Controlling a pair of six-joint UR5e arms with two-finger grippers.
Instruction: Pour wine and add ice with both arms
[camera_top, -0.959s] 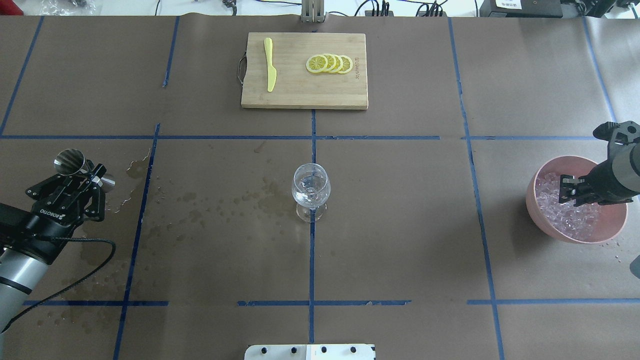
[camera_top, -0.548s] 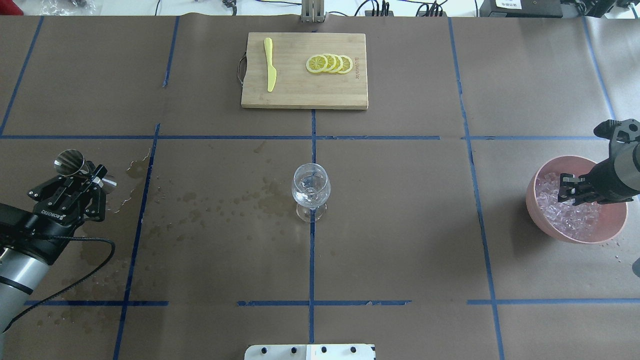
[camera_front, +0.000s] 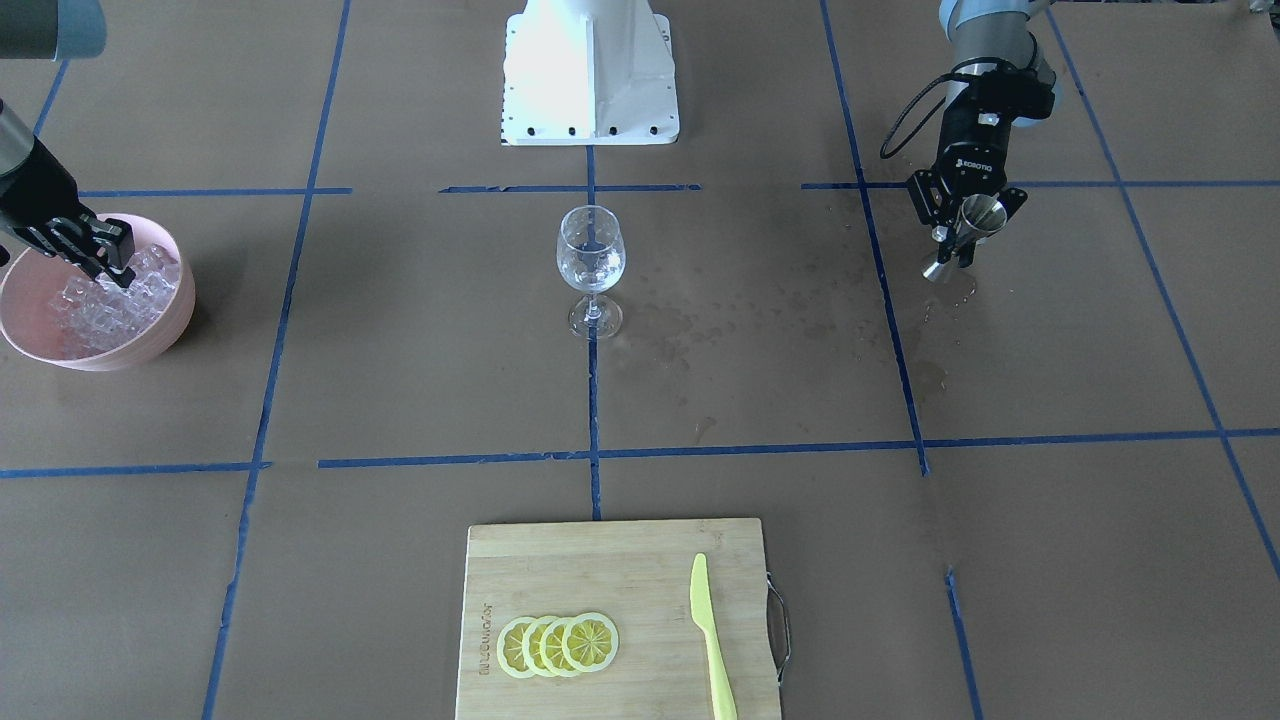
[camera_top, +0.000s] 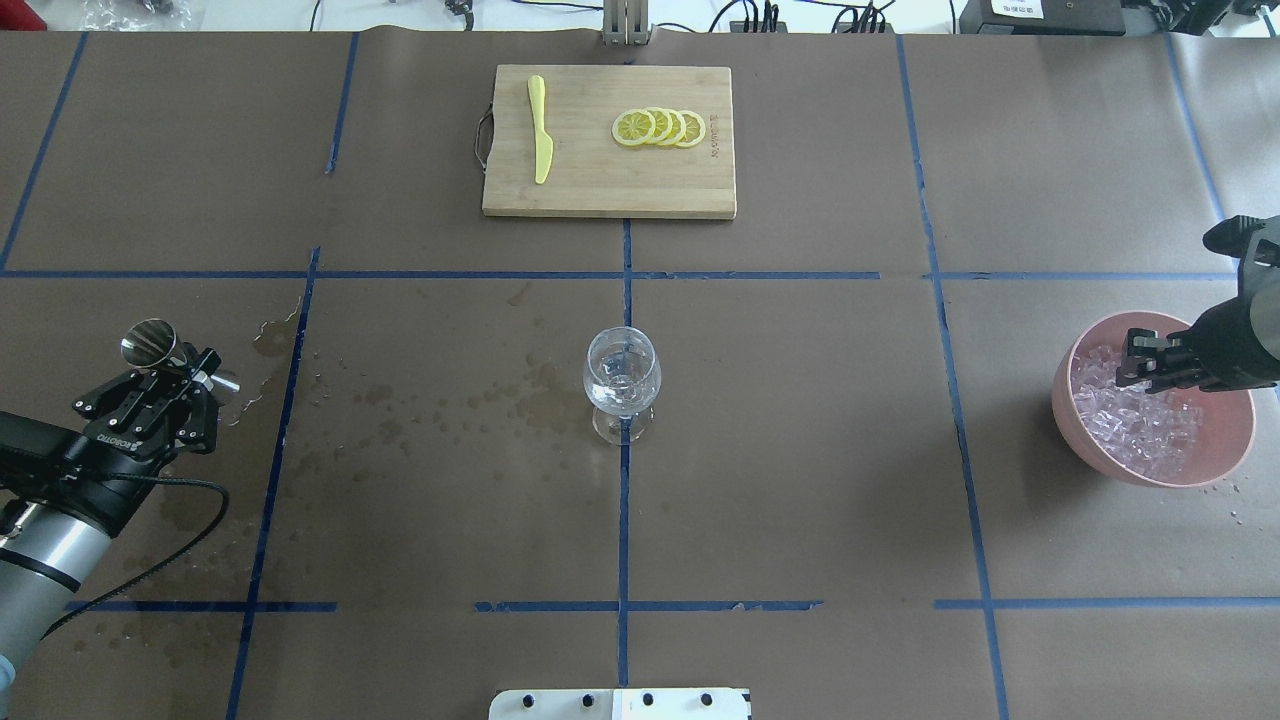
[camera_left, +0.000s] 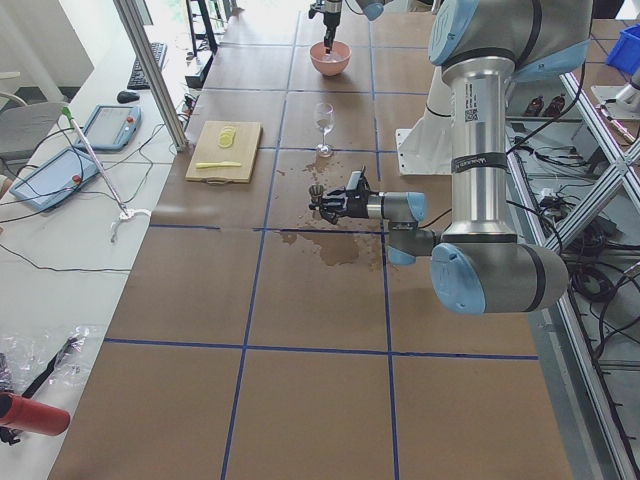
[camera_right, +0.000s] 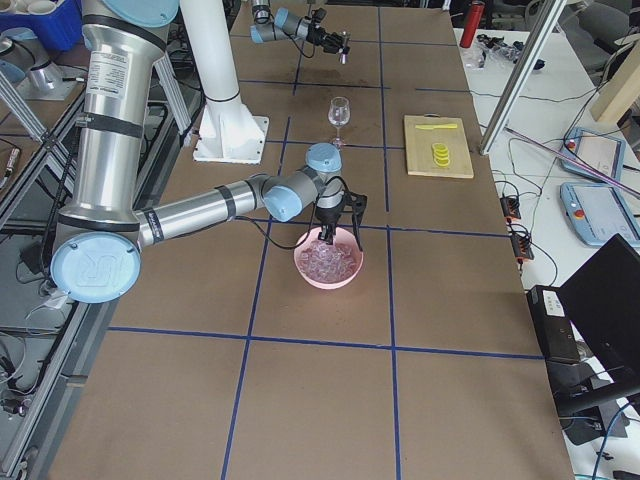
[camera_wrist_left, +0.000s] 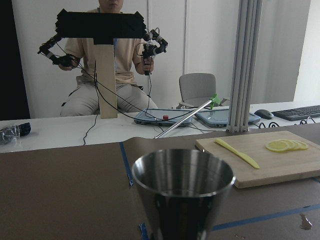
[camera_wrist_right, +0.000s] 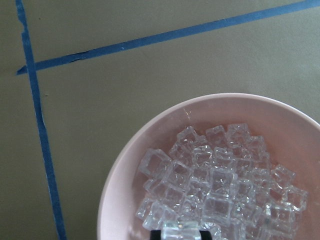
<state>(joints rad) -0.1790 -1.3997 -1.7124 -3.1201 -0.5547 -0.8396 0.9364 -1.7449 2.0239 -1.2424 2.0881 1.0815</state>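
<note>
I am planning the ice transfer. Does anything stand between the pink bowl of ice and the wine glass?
Nothing visible does. Between the ice in the pink bowl and the wine glass lies only paper with blue tape lines. The cutting board sits off that path, and the left gripper holds its jigger beyond the glass.

Left claw (camera_top: 185, 372) level, clamped on a jigger (camera_top: 148, 342); right claw (camera_top: 1135, 365) points down, pinching an ice cube (camera_wrist_right: 180, 231).

"ROBOTIQ" on the left claw (camera_front: 964, 228)
</note>
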